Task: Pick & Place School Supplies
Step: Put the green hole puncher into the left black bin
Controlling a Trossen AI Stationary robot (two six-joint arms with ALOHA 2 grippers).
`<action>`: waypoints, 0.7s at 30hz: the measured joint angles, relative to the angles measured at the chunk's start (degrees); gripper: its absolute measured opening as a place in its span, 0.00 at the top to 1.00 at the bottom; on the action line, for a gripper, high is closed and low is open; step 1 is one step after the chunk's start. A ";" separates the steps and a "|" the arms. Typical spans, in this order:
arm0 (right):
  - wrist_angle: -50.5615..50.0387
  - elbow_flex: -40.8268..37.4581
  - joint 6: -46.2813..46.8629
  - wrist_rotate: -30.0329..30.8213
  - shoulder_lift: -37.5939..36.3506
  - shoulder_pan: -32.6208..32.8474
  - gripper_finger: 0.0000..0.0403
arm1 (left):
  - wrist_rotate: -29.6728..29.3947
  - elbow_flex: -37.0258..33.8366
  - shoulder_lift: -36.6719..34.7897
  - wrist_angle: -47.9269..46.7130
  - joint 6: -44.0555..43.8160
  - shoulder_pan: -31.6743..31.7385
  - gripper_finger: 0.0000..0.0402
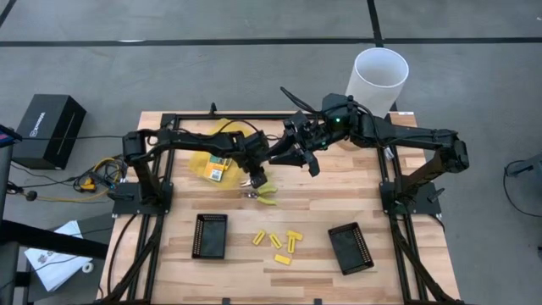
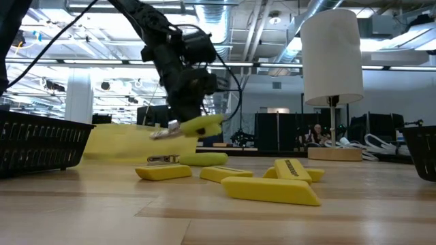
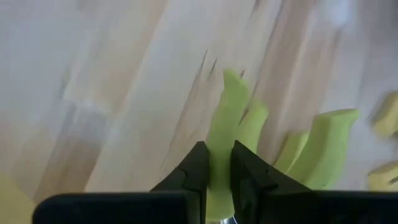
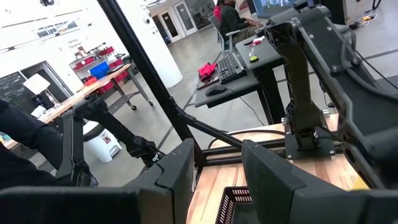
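yellow pieces [image 2: 269,189] lie by the worktop's front edge; mid-worktop, left claw [image 3: 215,169] pinches one handle of the pliers [image 2: 194,126], which could swing loose. right claw [image 4: 217,171] gapes empty.

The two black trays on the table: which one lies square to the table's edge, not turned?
The left tray, below the left arm; its sides run parallel to the table's edges. The right tray sits rotated.

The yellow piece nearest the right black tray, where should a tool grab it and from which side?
Grip the yellow piece across its short width, from straight above: it touches another yellow piece, but its end toward the right tray has open wood on both long sides for the fingers.
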 joint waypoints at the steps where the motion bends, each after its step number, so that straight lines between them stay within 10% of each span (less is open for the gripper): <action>1: 0.00 0.00 0.00 0.00 0.00 -0.02 0.68 | -0.26 0.02 -0.92 0.19 -0.39 -0.03 0.92; 21: 0.83 0.00 -2.60 -1.72 0.00 -0.09 0.68 | -7.00 0.13 -33.61 -18.44 2.72 -6.07 0.92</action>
